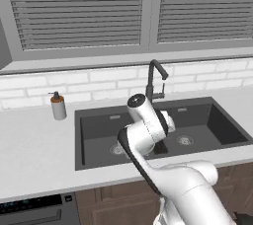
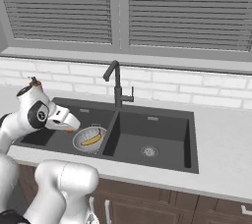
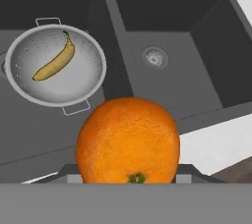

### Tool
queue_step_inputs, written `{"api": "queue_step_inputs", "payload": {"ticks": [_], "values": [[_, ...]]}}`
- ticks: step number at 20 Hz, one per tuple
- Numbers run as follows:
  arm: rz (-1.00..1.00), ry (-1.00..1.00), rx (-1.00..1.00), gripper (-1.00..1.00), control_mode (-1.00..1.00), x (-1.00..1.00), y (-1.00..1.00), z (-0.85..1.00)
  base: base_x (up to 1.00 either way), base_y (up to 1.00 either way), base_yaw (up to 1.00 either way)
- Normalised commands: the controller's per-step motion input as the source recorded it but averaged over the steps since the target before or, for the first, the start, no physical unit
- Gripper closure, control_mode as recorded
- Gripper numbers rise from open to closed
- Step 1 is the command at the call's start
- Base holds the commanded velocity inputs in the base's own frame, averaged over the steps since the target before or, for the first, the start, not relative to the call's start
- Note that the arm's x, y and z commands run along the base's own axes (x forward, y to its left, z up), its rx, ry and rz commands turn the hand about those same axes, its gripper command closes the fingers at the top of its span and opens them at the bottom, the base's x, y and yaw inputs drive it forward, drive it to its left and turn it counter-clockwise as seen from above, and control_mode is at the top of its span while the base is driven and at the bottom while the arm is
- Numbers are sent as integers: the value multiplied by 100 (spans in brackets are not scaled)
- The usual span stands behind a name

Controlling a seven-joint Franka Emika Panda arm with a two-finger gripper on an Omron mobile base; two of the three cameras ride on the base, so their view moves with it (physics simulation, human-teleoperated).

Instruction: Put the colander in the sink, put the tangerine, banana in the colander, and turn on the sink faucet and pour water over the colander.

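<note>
My gripper point(image 2: 69, 125) hangs over the left basin of the dark sink point(image 2: 147, 115) and is shut on the tangerine point(image 3: 128, 139), which looms large and orange in the hand view and hides the fingertips. The silver colander point(image 3: 55, 66) sits in the left basin with the yellow banana point(image 3: 54, 63) lying inside it. From the right base view, the colander point(image 2: 89, 138) and banana point(image 2: 91, 140) lie just right of and below the hand. The dark gooseneck sink faucet point(image 2: 117, 86) stands behind the divider, its spout turned to the left.
A soap pump bottle point(image 1: 58, 106) stands on the counter left of the sink point(image 1: 79, 140). The right basin with its round drain point(image 3: 156, 57) holds nothing. My white arm hides the colander in the left base view. The faucet point(image 1: 153, 78) rises behind it.
</note>
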Motion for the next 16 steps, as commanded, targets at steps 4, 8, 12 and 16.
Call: {"api": "queue_step_inputs", "payload": {"ticks": [4,8,12,16], "values": [[0,2,1,100,-100,89,23,-45,0,0,0],[0,7,3,100,-100,91,-1,-45,0,0,0],[-1,15,5,100,-100,72,-2,-43,0,0,0],[-1,23,8,100,-100,38,4,-49,0,0,0]]}}
